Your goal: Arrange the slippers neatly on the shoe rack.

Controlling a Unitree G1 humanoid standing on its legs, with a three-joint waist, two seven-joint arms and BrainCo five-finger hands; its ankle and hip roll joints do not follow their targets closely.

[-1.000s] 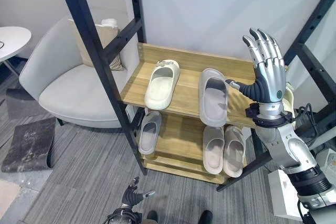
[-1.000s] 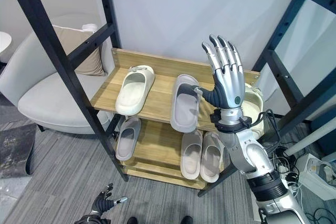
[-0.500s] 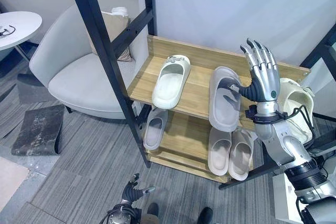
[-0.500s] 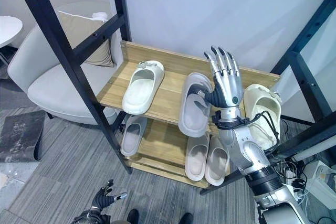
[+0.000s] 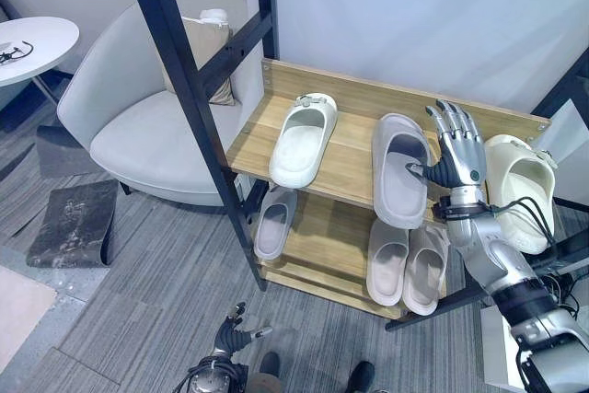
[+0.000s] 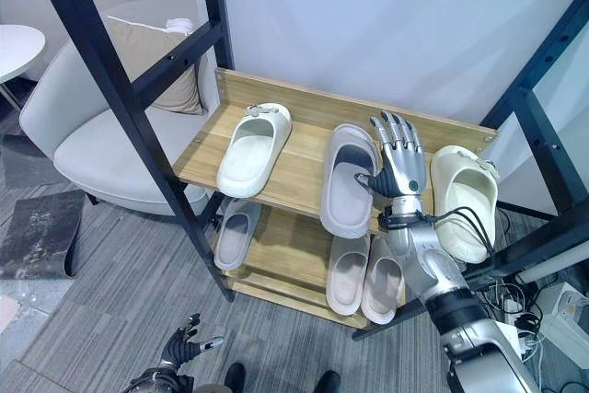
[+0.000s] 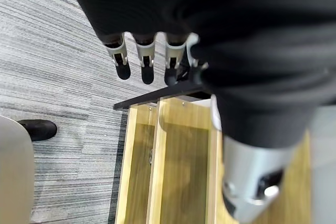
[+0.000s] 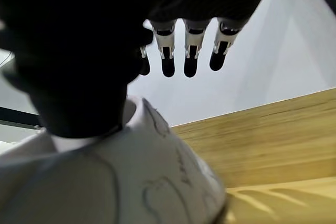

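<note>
Slippers [image 5: 399, 168] – grey, cream – moulded, closed-toed slides.

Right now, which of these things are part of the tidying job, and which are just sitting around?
Job: shoe rack; cream slipper; grey slipper beside the open right hand; white slipper; three slippers on the lower shelf.

Just there: armchair; cushion; round table.
</note>
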